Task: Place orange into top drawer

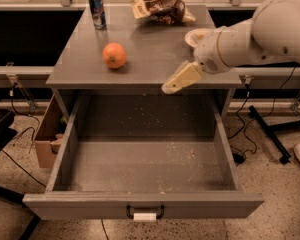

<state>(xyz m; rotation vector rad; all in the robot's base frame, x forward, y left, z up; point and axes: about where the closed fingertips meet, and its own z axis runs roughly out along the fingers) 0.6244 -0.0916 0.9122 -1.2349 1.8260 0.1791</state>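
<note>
The orange [114,55] sits on the grey cabinet top [150,39], left of centre. The top drawer [145,159] is pulled fully open below it, with a speckled floor, a small black handle and a white tag [144,216] on its front. Nothing lies in the drawer. My gripper [170,86] hangs at the front edge of the cabinet top, above the drawer's back, to the right of the orange and well apart from it. It holds nothing.
A blue can [96,10] stands at the back left of the top. A brown snack bag [160,9] lies at the back centre. A white bowl [199,36] is partly hidden behind my arm. A cardboard box [47,134] stands left of the drawer.
</note>
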